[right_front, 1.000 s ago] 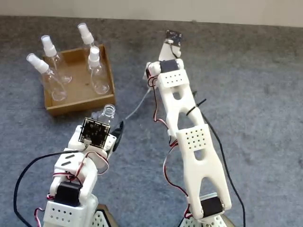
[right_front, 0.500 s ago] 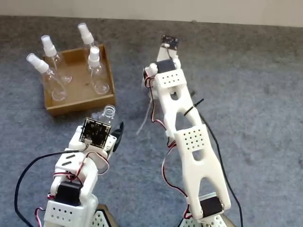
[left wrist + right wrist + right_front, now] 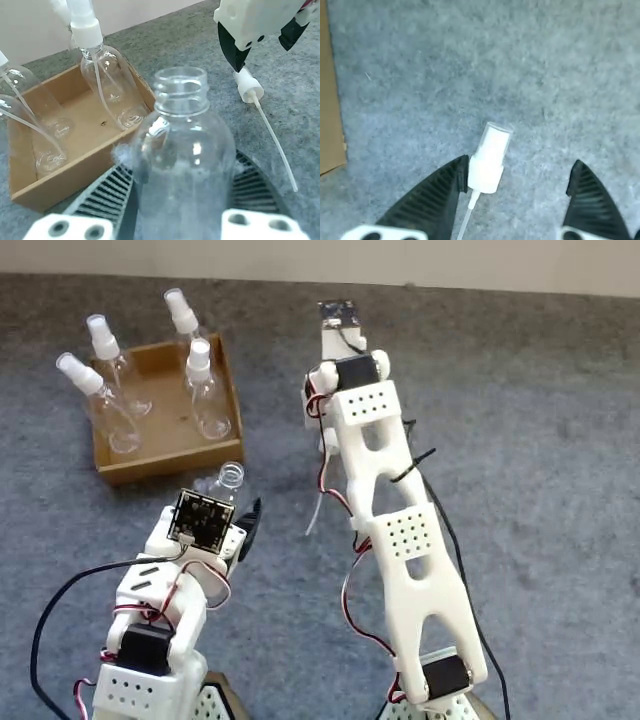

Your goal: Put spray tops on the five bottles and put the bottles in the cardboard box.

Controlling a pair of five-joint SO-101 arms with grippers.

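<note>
My left gripper [image 3: 181, 200] is shut on a clear bottle [image 3: 182, 150] with a bare neck, held upright near the box's front edge [image 3: 229, 480]. The white spray top [image 3: 489, 159] lies on the grey carpet between my right gripper's [image 3: 517, 167] open fingers, touching one of them. Its thin tube [image 3: 316, 502] pokes out from beneath the right arm in the high view. In the left wrist view the right gripper [image 3: 262, 45] hangs just over the spray top [image 3: 246, 85], beyond the bottle. The cardboard box [image 3: 132, 469] holds several capped bottles [image 3: 208, 395].
Grey carpet covers the whole table. The box stands at the far left, close to my left gripper [image 3: 228, 512]. Open carpet spreads to the right of the right arm [image 3: 400, 530]. A black cable [image 3: 45, 620] loops beside the left arm's base.
The right arm's wrist has turned to the left. The spray top's tube has swung from pointing at the left arm to pointing toward the near edge. The left arm kept still.
</note>
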